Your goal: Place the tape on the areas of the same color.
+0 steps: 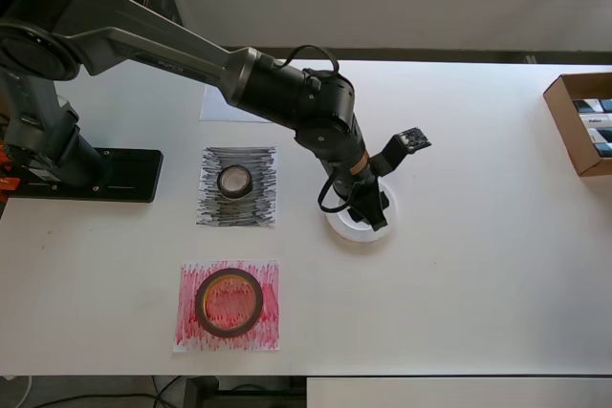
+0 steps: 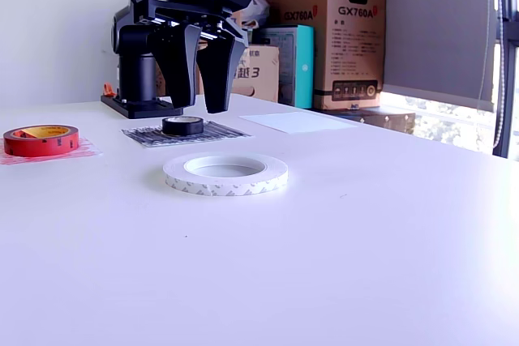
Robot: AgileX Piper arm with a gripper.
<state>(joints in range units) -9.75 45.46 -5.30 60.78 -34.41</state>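
Reaching out from its black base [image 1: 91, 174] at the overhead view's left edge, the arm [image 1: 163, 40] stretches across the worktop [image 1: 478, 265] and bends down at the wrist, so that the hand [image 2: 199, 107] points down at a slight tilt above the white tape ring [image 2: 225, 173]. In the exterior view its two dark fingers [image 2: 217, 70] stand spread apart, with clear air between their tips and the ring below; they hold nothing. The ring lies flat on the bare white worktop, apart from all three sheets. The small black roll [image 1: 234, 181] sits on the black-scribbled sheet [image 1: 237, 187], and the dark-red roll [image 1: 229, 302] with its yellowish core lies on the red-scribbled sheet [image 1: 228, 305] nearer the overhead view's bottom edge. The plain white sheet [image 2: 297, 121] lies farther back, partly under the arm in the overhead view. An open cardboard box [image 1: 580, 121] sits at the worktop's right edge in the overhead view. Behind the worktop in the exterior view stand stacked cartons [image 2: 345, 34], with a window [image 2: 454, 38] at that view's right.
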